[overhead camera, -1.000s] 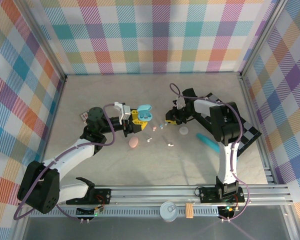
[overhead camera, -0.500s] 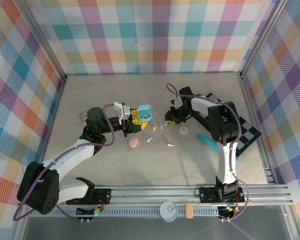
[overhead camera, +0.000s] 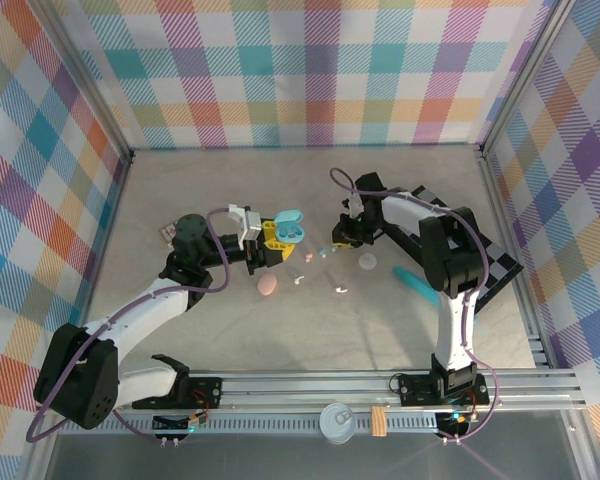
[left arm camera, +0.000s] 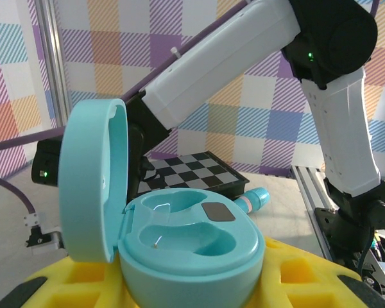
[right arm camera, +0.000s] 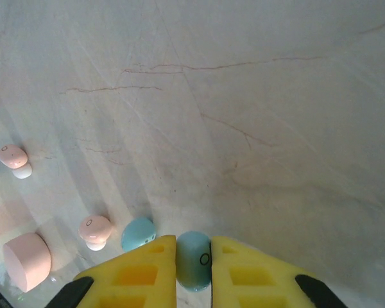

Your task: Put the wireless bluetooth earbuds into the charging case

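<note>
The teal charging case (left arm camera: pixel 192 247) sits with its lid open and both wells empty, and my left gripper (left arm camera: pixel 192 285) is shut on it between yellow pads. In the top view the case (overhead camera: pixel 289 226) hangs left of centre with the left gripper (overhead camera: pixel 273 240) to its left. My right gripper (right arm camera: pixel 193 242) is shut on a teal earbud (right arm camera: pixel 192 264) down at the tabletop; in the top view it (overhead camera: pixel 332 243) is just right of the case. A second teal earbud (right arm camera: pixel 137 233) and a pink earbud (right arm camera: pixel 93 230) lie just left of its fingers. Another pink earbud (right arm camera: pixel 13 157) lies farther off.
A closed pink case (overhead camera: pixel 267 285) and a pale round case (overhead camera: pixel 367 261) lie on the table. A long teal tube (overhead camera: pixel 415 283) and a checkered board (overhead camera: pixel 500 265) are to the right. Small earbuds (overhead camera: pixel 341 289) lie between the arms. Plaid walls surround the table.
My right gripper has shut on the teal earbud and edged slightly left. The left arm and the open case have not moved.
</note>
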Motion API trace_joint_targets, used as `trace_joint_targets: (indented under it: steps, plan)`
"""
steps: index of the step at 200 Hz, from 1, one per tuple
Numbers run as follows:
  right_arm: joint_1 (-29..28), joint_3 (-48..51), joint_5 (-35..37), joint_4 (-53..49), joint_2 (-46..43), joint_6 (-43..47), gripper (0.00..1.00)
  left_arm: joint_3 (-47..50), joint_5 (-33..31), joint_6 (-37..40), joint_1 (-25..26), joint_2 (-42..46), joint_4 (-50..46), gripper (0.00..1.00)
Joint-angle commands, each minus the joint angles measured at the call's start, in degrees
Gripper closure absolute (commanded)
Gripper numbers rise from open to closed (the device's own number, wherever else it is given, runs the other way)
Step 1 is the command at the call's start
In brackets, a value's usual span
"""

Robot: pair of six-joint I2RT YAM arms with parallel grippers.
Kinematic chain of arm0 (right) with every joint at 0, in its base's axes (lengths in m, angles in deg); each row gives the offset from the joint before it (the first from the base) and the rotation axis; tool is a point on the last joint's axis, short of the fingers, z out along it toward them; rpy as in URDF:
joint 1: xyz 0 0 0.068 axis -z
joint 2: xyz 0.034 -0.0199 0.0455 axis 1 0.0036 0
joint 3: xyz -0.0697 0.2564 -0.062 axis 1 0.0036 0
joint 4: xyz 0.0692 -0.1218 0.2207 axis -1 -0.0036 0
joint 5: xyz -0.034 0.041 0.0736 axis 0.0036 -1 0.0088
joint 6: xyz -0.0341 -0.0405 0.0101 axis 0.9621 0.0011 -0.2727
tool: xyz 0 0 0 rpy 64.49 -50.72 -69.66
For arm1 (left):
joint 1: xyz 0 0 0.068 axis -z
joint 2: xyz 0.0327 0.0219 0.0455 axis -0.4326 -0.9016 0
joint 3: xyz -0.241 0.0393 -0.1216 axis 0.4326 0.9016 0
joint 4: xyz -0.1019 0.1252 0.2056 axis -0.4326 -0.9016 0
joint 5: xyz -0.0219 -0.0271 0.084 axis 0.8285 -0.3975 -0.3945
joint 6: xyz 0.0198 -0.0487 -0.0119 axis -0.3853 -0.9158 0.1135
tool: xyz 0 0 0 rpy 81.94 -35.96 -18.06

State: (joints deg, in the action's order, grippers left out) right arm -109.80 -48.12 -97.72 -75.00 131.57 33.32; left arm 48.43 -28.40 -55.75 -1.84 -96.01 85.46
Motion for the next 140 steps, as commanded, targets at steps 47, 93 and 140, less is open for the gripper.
trace_joint_targets:
  steps: [47, 93, 140]
  plan:
    - [-0.50, 1.32, 13.20, -8.04, -7.77, -6.58, 0.82, -0.53, 0.96, 1.95, -0.59, 0.81, -0.14, 0.67]
    - [-2.09, 0.76, 19.92, -11.86, -10.77, -6.18, 0.82, -0.62, -0.69, 3.58, -0.59, 0.19, -1.66, 0.68]
    - [-4.10, -1.07, 26.18, -15.15, -11.13, -5.51, 0.82, -0.88, -1.47, 3.87, -0.57, -0.41, -1.71, 0.68]
